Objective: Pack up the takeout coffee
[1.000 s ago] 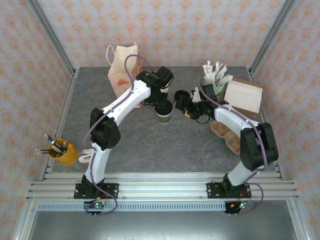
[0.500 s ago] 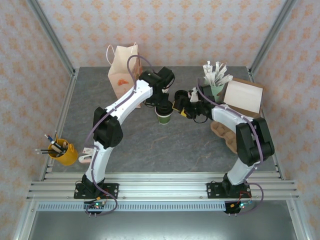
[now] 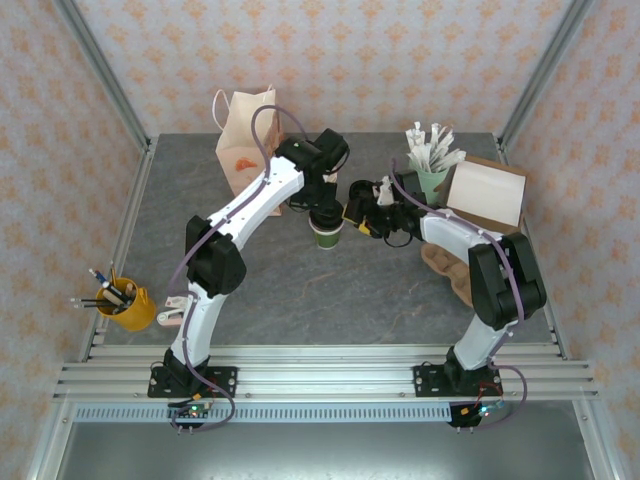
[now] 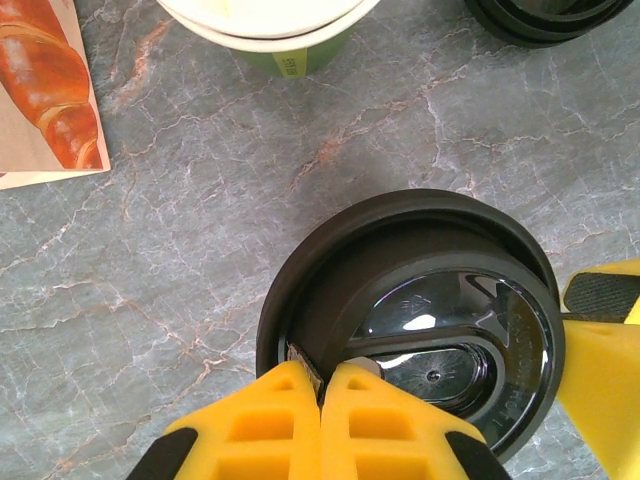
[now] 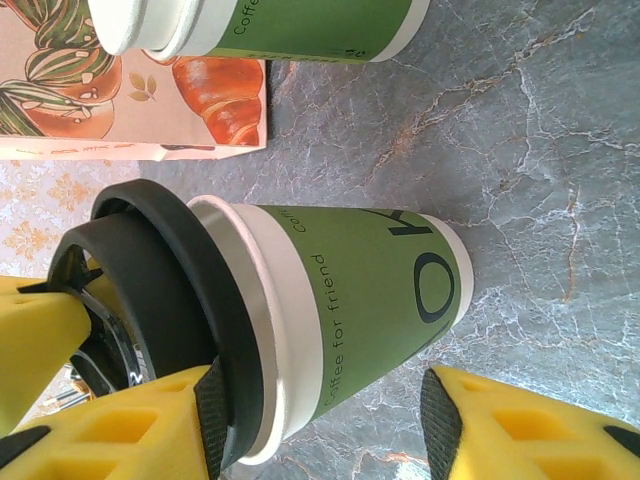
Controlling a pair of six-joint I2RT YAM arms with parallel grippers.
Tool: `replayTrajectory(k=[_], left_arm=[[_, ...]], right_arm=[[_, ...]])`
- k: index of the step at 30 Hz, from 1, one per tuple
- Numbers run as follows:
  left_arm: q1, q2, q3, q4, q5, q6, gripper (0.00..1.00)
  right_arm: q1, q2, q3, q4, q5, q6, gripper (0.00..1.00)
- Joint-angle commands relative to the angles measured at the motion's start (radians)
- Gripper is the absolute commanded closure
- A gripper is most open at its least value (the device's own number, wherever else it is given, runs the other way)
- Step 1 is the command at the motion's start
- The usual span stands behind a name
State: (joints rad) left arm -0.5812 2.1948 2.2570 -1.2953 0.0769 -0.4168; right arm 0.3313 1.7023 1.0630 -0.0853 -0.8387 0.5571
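The left gripper [image 4: 322,372] has its jaws pressed together, pushing on the top of the black lid [image 4: 400,260]. The lid sits on the coffee cup [image 5: 370,300] directly beneath that gripper. The right gripper [image 5: 325,400] holds its jaws apart at the cup's side, one finger by the lid and the other by the base, with no clamp that I can make out.

By my reading, capping this cup is nearly done. Just beyond the left fingers a second cup [image 4: 265,30] stands uncapped with a spare lid [image 4: 545,12] near it. To the right of the right gripper, the visible wells of the cardboard carrier [image 3: 452,268] hold no cup, so the packing proper remains.

The green band reads "coffee for friend" beside a large "O" and "k".
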Motion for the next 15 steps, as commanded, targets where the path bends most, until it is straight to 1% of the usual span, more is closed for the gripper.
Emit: replayTrajectory(k=[1,10,15], left_arm=[[-0.008,-0.03,0.013,-0.041,-0.005,0.015,1.0],[-0.008,-0.018,-0.033,-0.03,0.01,0.009,1.0],[-0.008,-0.02,-0.089,0.013,0.038,0.001,1.0]], right_arm=[[0.008,-0.028,0.012,0.0,0.003,0.001,0.46],[0.014,-0.015,0.009,-0.014,0.019,-0.006,0.47],[0.019,-0.004,0.008,-0.018,0.016,-0.007,0.48]])
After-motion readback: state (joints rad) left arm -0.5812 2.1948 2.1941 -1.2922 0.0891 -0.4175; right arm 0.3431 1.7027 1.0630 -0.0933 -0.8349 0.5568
